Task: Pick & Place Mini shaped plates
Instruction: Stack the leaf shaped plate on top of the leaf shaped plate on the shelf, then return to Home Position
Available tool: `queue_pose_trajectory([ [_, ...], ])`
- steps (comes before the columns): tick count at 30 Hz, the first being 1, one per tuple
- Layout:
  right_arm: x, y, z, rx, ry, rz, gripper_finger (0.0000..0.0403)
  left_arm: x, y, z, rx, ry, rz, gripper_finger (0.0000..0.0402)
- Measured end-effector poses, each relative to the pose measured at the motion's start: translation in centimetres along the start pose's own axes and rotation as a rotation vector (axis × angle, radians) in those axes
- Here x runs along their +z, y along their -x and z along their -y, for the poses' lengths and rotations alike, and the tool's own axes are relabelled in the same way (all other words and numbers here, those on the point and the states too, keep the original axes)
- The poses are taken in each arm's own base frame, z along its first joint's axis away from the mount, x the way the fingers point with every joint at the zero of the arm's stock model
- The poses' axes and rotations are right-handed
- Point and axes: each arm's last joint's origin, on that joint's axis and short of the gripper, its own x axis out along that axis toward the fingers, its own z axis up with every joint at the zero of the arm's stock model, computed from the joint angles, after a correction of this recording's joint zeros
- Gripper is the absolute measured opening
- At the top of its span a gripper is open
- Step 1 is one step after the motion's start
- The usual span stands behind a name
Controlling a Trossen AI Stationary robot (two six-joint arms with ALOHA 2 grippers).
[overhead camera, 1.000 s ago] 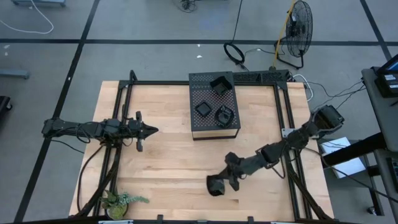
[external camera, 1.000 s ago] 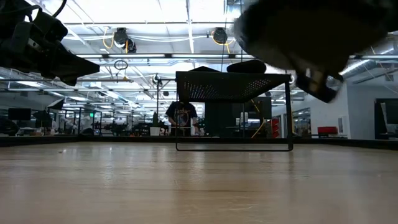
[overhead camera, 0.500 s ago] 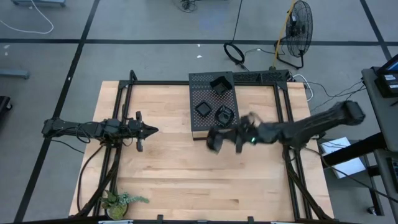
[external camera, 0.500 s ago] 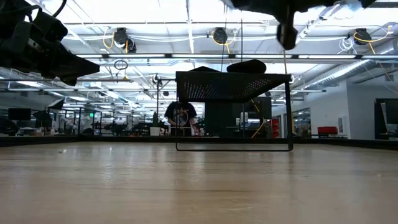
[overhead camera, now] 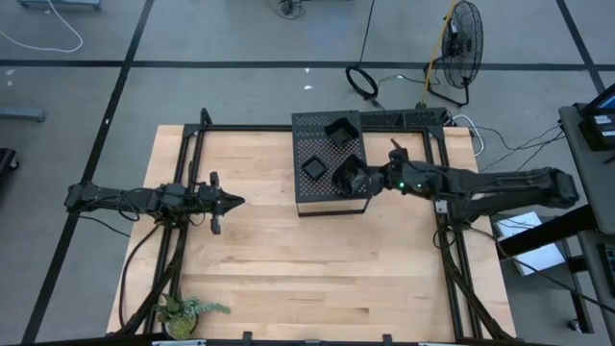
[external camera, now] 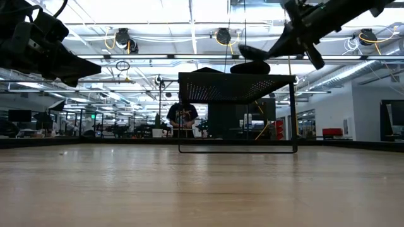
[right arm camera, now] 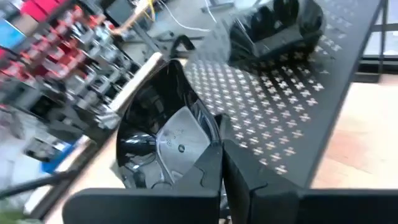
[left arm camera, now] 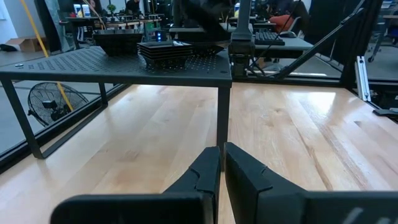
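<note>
1. Right gripper (overhead camera: 357,180) is over the near-right part of the black perforated box (overhead camera: 312,195), arm reaching in from the table's right side.
2. Its fingers are pinched tight on a glossy black mini plate (right arm camera: 163,140); in the right wrist view the plate's rim sits btwn the two finger tips, dish tilted on edge.
3. In the low view the held plate (external camera: 254,52) hangs just above the box top (external camera: 237,80), not touching it.
4. Other mini plates on the box: a square one (overhead camera: 338,128) at the far edge, another square one (overhead camera: 313,168) nr the middle-left. Left wrist view shows a stack of plates (left arm camera: 165,50) on the perforated top.
5. Left gripper (overhead camera: 223,201) waits over the left half of the wooden table (overhead camera: 269,279), well apart from the box; fingers pressed together w/ nothing btwn them.
6. Small green plant (overhead camera: 183,312) sits at the near-left table edge.
</note>
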Motion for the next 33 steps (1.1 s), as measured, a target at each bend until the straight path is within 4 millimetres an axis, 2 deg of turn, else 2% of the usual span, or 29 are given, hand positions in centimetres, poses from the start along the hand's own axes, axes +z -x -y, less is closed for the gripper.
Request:
queue_pose_trajectory([
  [9,-0.9,-1.8,-0.3,-0.004,0.04,-0.036,0.0005,0.0,0.0,0.0,0.0,0.0,0.0,0.0026],
  [18,-0.8,-1.8,-0.5,0.011,0.072,-0.022,0.0049,0.0,0.0,0.0,0.0,0.0,0.0,0.0026],
  [25,-0.1,-0.9,-0.6,0.046,0.083,0.012,0.0089,0.0,0.0,0.0,0.0,0.0,0.0,0.0026],
  [33,1.3,1.5,-0.6,0.117,0.075,0.079,0.0115,0.0,0.0,0.0,0.0,0.0,0.0,0.0026],
])
